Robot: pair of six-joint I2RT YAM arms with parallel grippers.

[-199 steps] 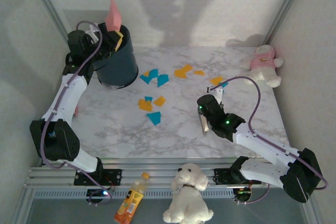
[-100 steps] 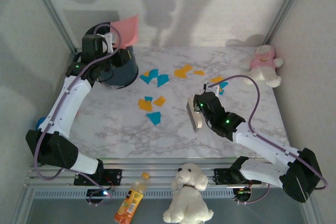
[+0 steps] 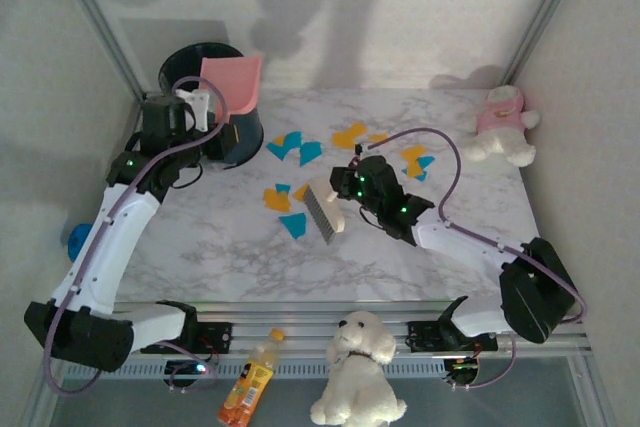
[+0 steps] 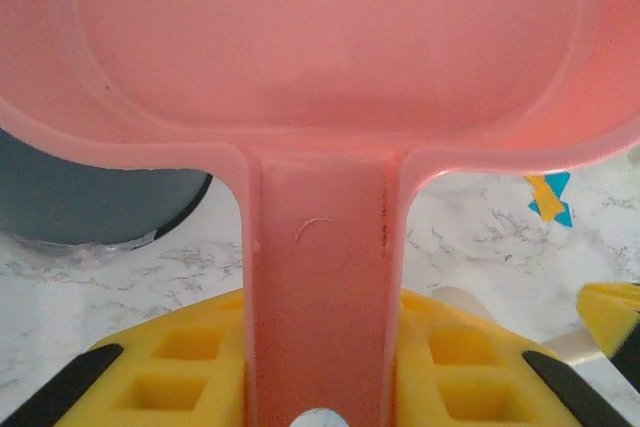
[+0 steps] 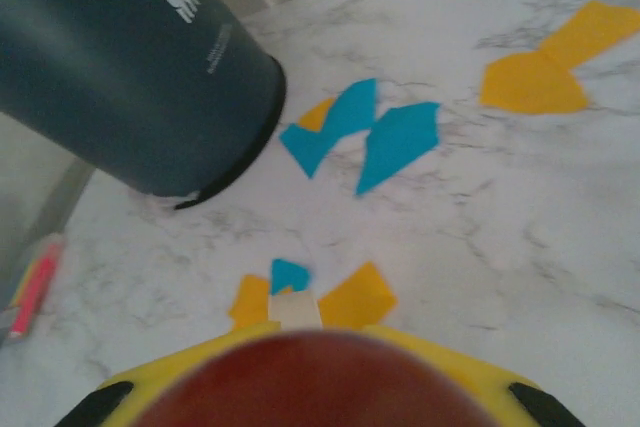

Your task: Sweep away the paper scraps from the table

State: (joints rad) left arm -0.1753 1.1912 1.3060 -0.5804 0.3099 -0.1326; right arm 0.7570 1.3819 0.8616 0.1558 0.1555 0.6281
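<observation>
Marble desk [image 3: 420, 257] holds orange and blue paper scraps [image 3: 300, 152] mid-frame. Upper left, the left gripper [image 3: 203, 109] clamps the dustpan [image 3: 232, 85] by its handle; the right gripper [image 3: 345, 194] grips a brush [image 3: 322, 209].

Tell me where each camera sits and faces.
Top: above, behind the arms, looking down on the white marble table; both arms show.
Left wrist: on the left hand, facing along its pink plastic dustpan; yellow fingers show.
Right wrist: on the right hand, facing orange and teal paper scraps; yellow fingers show.
Both wrist views share the dark round bin.
</observation>
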